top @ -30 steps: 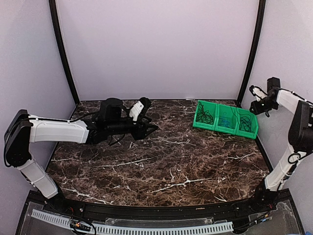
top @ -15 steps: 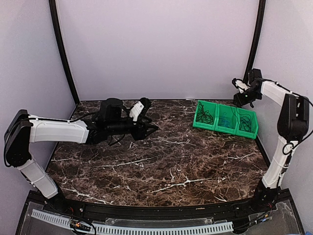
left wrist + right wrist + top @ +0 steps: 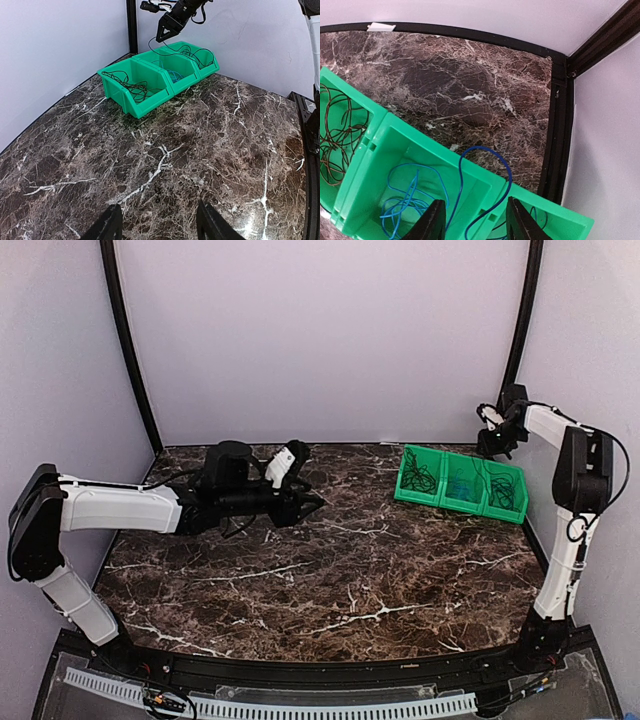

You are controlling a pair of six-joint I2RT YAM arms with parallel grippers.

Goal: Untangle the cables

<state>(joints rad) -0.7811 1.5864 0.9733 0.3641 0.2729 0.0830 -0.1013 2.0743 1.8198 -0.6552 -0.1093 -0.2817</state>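
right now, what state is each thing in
green bin, upright, three compartments
left hand, open, empty
right hand, above the green bin, whether open or shut unclear
black cables, tangled in the end compartments
blue cables, tangled in the middle compartment, one loop running up to the right hand
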